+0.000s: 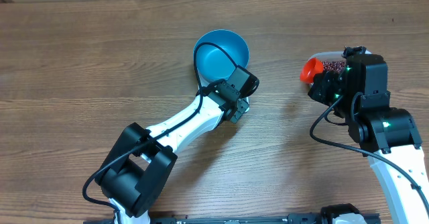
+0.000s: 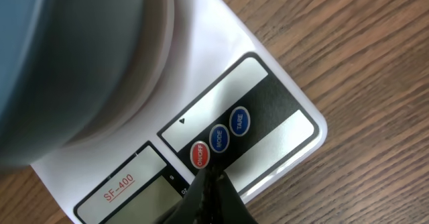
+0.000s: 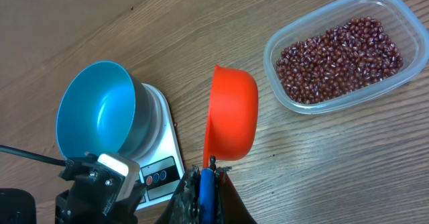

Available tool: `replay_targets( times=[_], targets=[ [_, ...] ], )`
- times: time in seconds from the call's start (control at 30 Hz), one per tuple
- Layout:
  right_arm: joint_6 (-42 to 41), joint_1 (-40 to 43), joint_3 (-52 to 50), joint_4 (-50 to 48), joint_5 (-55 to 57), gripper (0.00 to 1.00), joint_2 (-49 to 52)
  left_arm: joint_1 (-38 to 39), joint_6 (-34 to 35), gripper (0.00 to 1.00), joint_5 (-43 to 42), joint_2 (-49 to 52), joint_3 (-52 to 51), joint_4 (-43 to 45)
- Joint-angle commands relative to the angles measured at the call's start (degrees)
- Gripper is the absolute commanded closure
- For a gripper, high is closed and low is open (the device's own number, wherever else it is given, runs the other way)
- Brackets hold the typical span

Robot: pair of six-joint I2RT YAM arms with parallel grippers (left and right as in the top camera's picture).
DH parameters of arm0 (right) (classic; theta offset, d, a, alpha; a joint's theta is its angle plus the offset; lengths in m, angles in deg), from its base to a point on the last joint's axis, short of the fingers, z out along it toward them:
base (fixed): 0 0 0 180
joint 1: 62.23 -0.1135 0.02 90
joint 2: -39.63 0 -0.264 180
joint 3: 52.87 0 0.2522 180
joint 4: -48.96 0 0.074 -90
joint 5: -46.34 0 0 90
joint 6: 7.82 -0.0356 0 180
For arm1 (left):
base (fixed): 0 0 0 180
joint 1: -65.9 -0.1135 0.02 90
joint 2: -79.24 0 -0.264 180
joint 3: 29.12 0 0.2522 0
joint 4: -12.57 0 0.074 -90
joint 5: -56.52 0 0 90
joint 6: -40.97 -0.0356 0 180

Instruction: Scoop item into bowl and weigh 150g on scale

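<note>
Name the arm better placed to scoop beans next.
Right. The right claw grips the orange scoop near the tub of beans; the left claw is shut, empty, at the scale's buttons.

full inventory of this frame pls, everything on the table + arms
bowl: one, bright blue, empty, sitting on the scale
scale: one, white, under the bowl, table centre
buttons: three, one red and two blue, along the scale's front edge
beans: many, dark red, all inside the tub
tub: one, clear plastic, right of the scale
scoop: one, orange, between scale and tub, held by its handle
table: one, brown wood grain, under everything
left hand: one, black, shut, tip at the red button
right hand: one, black, shut on the scoop handle
</note>
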Motion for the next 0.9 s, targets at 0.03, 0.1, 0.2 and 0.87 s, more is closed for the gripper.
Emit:
replay_targets(
  times=[0.03, 0.1, 0.2, 0.87],
  targets=[
    [0.02, -0.11, 1.79, -0.31, -0.09, 0.96, 0.0, -0.33, -0.44, 0.96, 1.88, 0.52, -0.79, 0.76],
    [0.02, -0.11, 1.79, -0.28, -0.09, 0.96, 0.0, -0.35, -0.46, 0.96, 1.97, 0.52, -1.07, 1.27],
    [0.02, -0.11, 1.79, -0.31, -0.09, 0.96, 0.0, -0.39, -0.46, 0.96, 2.1, 0.52, -1.11, 1.77],
    [0.02, -0.11, 1.79, -0.33, -0.52, 0.96, 0.0, -1.7, -0.87, 0.96, 1.7, 0.55, -1.49, 2.14]
  ],
)
